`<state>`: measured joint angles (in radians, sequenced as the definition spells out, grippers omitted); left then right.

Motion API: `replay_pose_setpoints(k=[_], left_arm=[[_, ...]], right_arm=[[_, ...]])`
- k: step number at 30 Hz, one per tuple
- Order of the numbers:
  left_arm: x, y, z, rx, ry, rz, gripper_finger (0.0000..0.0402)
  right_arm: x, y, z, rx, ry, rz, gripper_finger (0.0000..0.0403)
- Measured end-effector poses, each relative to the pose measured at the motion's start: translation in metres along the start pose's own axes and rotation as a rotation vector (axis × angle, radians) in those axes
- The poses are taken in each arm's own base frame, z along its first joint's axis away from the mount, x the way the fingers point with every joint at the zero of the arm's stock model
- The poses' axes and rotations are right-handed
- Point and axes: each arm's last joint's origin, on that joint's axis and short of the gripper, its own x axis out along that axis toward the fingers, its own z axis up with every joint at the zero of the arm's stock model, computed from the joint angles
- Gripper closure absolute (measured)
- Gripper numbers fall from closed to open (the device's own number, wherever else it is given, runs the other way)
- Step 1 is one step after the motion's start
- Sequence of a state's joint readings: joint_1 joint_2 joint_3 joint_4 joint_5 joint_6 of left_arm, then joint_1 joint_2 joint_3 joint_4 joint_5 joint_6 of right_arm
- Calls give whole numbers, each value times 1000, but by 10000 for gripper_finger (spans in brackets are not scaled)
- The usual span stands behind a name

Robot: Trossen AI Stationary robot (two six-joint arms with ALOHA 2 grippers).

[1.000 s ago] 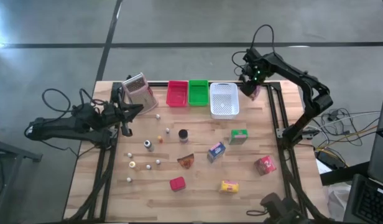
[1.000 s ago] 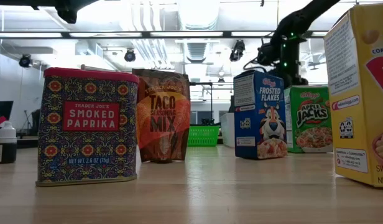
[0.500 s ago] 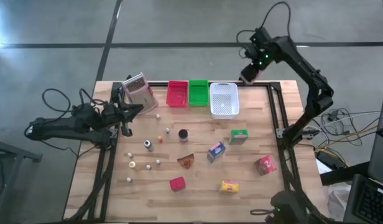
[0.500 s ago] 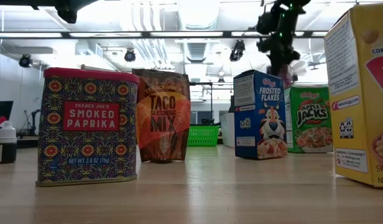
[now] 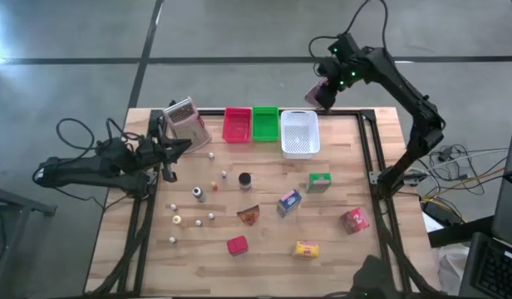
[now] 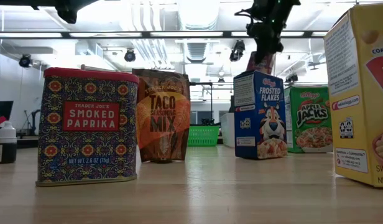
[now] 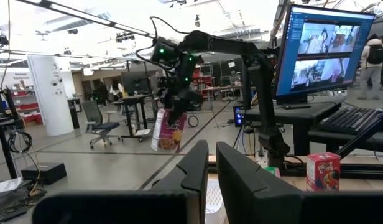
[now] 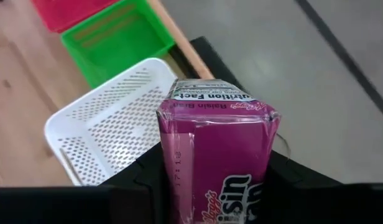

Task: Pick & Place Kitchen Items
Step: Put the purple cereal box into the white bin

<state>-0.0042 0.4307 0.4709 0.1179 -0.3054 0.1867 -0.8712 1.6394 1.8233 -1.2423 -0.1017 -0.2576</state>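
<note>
One purple Raisin Bran box [image 8: 219, 158], clamped in right gripper [image 5: 319, 93], raised; white tray [image 8: 110, 124] below it. Left gripper [image 5: 174, 151] closed, idle.

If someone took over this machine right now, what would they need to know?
Right pincer: grips a purple Raisin Bran cereal box, held in the air by the white perforated tray.
Left pincer: shut, empty, waiting at the table's left edge.
All three trays look empty, the red tray and green tray too.
Left to do: green box, blue box, yellow box, others on the table.
</note>
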Motion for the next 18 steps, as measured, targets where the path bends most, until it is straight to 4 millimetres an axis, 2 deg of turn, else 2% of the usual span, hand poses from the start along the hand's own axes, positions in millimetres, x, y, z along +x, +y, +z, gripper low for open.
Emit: replay_pose_setpoints(k=[10, 14, 18], left_arm=[[0, 0, 0, 1, 1, 0, 362], [0, 0, 0, 3, 1, 0, 362], [0, 0, 0, 2, 0, 0, 362]], right_arm=[[20, 7, -2, -40, 3, 48, 267], [27, 10, 4, -69, -27, 53, 269], [51, 13, 10, -100, 28, 79, 260]])
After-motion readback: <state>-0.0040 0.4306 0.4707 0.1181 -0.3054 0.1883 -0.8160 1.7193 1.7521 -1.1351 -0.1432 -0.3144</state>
